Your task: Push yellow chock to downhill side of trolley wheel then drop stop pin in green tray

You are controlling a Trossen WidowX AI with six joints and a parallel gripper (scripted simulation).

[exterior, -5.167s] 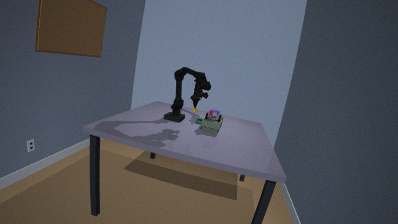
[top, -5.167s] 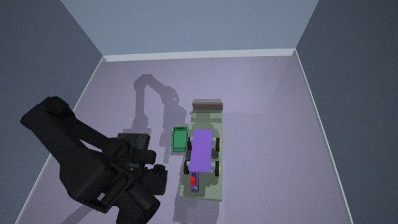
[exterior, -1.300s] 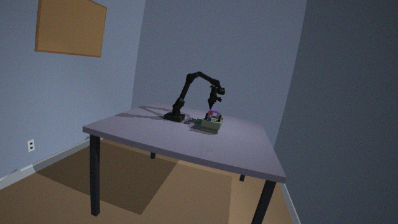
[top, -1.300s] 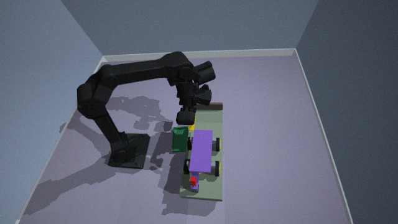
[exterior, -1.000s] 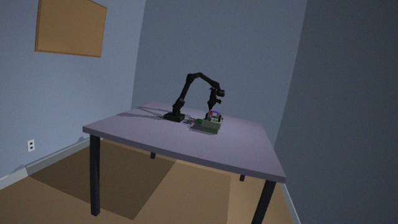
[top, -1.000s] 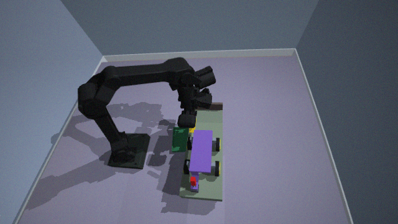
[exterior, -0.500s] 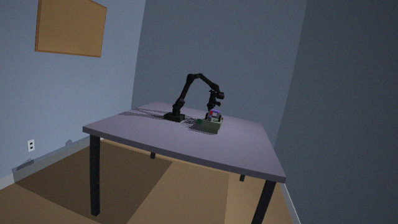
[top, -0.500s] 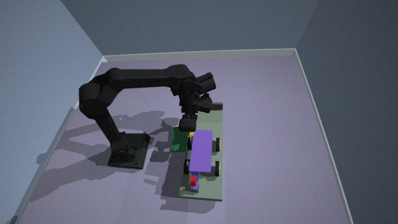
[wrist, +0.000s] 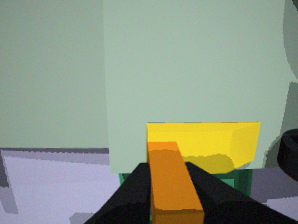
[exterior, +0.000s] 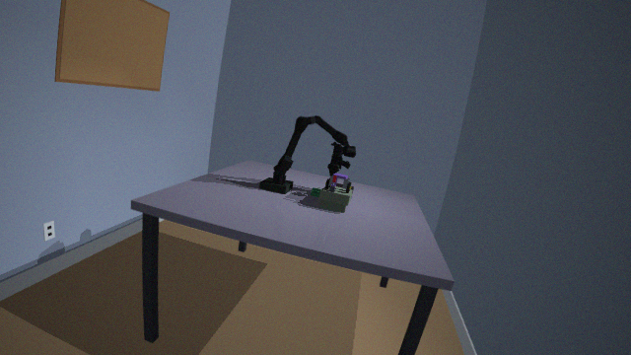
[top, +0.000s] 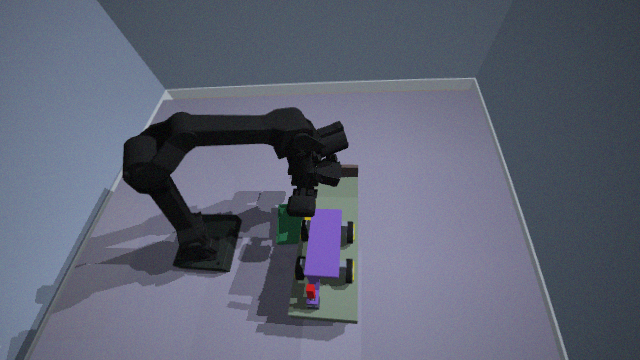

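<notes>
My gripper (top: 302, 212) (wrist: 164, 171) is shut on the orange handle of the yellow chock (top: 307, 218) (wrist: 200, 142). The chock is over the ramp's (top: 335, 311) (exterior: 336, 201) (wrist: 190, 60) tray-side edge, downhill of the trolley's near-side lower wheel (top: 304, 231) (wrist: 290, 154), with a gap between them in the wrist view. Whether its base touches the ramp is unclear. The purple trolley (top: 325, 242) (exterior: 340, 176) stands on the ramp. The red-headed stop pin (top: 310, 291) (exterior: 334, 179) stands upright at its uphill end. The green tray (top: 284, 235) (exterior: 315, 192) (wrist: 244, 187) lies beside the ramp, partly hidden.
A dark brown end block (top: 350, 171) is at the ramp's downhill end. The arm's base (top: 232, 250) (exterior: 276, 185) stands on the table (top: 425, 200) (exterior: 246, 209), on the far side of the tray from the ramp. The arm reaches over above the tray.
</notes>
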